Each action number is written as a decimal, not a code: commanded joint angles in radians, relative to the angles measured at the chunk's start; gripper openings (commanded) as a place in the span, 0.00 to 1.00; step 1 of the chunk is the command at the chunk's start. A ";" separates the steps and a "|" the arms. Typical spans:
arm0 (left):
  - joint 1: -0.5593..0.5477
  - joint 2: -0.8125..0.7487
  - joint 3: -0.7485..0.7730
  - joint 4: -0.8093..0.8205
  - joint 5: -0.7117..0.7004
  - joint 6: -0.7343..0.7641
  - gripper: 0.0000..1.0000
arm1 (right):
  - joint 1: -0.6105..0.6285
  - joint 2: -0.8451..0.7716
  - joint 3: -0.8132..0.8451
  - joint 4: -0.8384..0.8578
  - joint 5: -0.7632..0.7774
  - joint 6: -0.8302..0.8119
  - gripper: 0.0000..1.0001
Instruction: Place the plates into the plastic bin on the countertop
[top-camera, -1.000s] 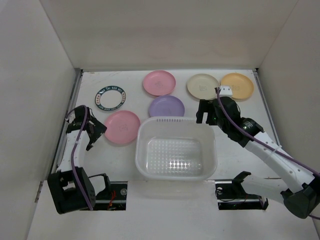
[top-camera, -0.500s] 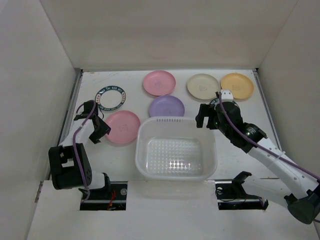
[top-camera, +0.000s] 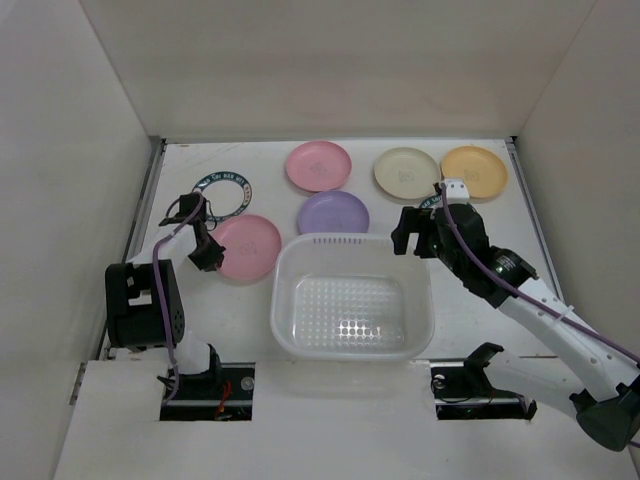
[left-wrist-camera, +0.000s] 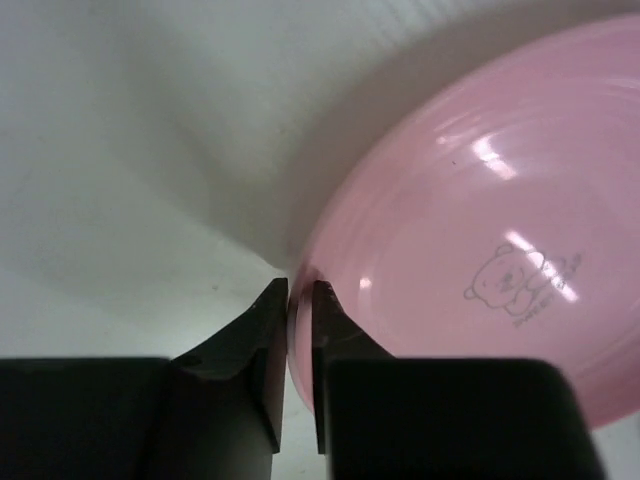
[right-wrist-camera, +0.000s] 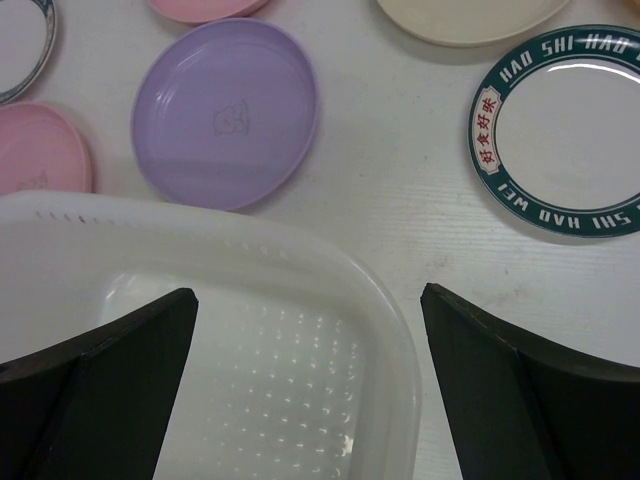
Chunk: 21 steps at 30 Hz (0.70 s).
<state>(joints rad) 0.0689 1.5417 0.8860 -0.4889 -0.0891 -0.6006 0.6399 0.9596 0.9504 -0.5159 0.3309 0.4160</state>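
1. The near pink plate (top-camera: 250, 250) lies on the worktop (top-camera: 262, 160) at centre-left of the overhead view, just beside the left wall of the bin (top-camera: 290, 275).
2. Its outer rim is pinched by the left tool (left-wrist-camera: 300, 300), whose fingers are drawn together with only the rim's thickness between them. An edge grip is judged to be chosen because a shallow plate lying flat offers nothing else to hold.
3. No plate is seen inside the bin, so all the placing is judged to be ahead.
4. The right tool (right-wrist-camera: 307, 293) is held over the bin's upper-right corner, its fingers spread wide with nothing between them.
5. The purple plate (top-camera: 333, 213) lies just above the bin. Across the top of the frame lie the far pink plate (top-camera: 318, 166), the cream plate (top-camera: 405, 172) and the orange plate (top-camera: 474, 170).
6. One lettered plate (top-camera: 222, 192) lies at upper left; a second lettered plate (right-wrist-camera: 570, 130) is shown in the right wrist view and partly under the right arm in the overhead view.
7. A lift and a short carry are judged to come next. A slip from so thin a grip is the risk.
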 joint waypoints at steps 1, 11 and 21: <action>-0.007 0.029 0.013 -0.002 -0.021 -0.004 0.01 | -0.001 -0.027 -0.006 0.039 -0.007 0.006 1.00; 0.056 -0.486 0.097 -0.193 -0.087 -0.002 0.00 | -0.036 0.008 0.037 0.031 -0.003 -0.005 1.00; -0.394 -0.520 0.442 -0.386 0.048 -0.010 0.00 | -0.119 0.042 0.111 -0.035 0.008 0.004 1.00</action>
<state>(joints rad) -0.1810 0.9939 1.2961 -0.7567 -0.0891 -0.5671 0.5343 1.0134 1.0077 -0.5411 0.3290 0.4156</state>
